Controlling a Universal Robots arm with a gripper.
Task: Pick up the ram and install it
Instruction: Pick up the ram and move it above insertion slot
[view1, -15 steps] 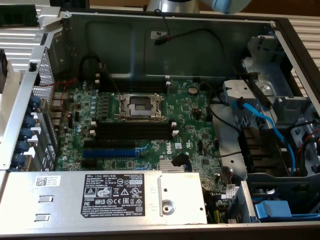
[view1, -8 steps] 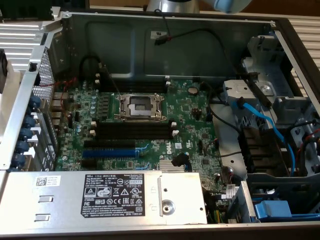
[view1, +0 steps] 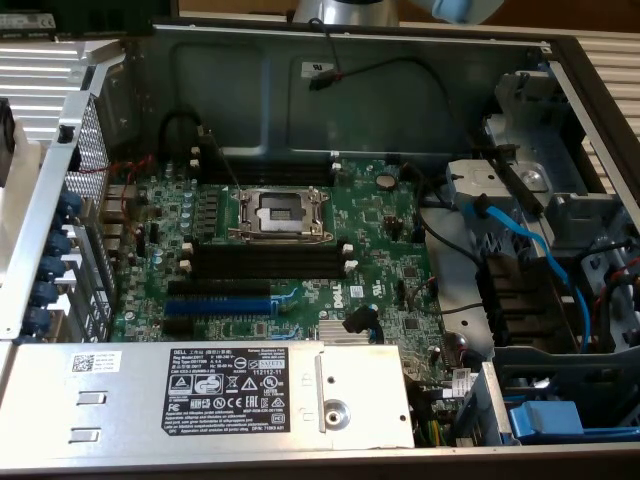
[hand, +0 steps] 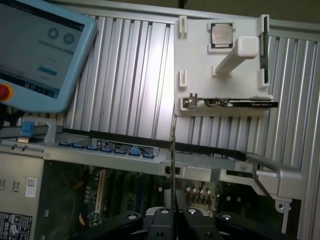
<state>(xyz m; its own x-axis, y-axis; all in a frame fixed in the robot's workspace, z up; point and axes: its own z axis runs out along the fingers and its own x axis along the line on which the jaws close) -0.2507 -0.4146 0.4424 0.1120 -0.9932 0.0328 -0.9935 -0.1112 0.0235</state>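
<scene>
In the wrist view my gripper (hand: 173, 214) is shut on the ram (hand: 172, 165), a thin dark stick seen edge-on that sticks straight out from between the black fingers (hand: 161, 221). The stick hangs over the edge of the open computer case (hand: 150, 152), with the green motherboard (hand: 125, 190) beneath it. In the exterior view the motherboard (view1: 370, 255) lies in the case. Its long black slots (view1: 270, 262) with white end clips run beside the CPU socket (view1: 280, 212).
A white parts holder (hand: 200, 75) on the ribbed aluminium table (hand: 125, 75) carries a CPU chip (hand: 222, 35), a green stick on edge (hand: 263, 55) and a black card (hand: 235, 103). A teach pendant (hand: 40, 50) lies nearby. The case holds a blue slot (view1: 222, 303), a power supply (view1: 240, 395) and blue cables (view1: 530, 250).
</scene>
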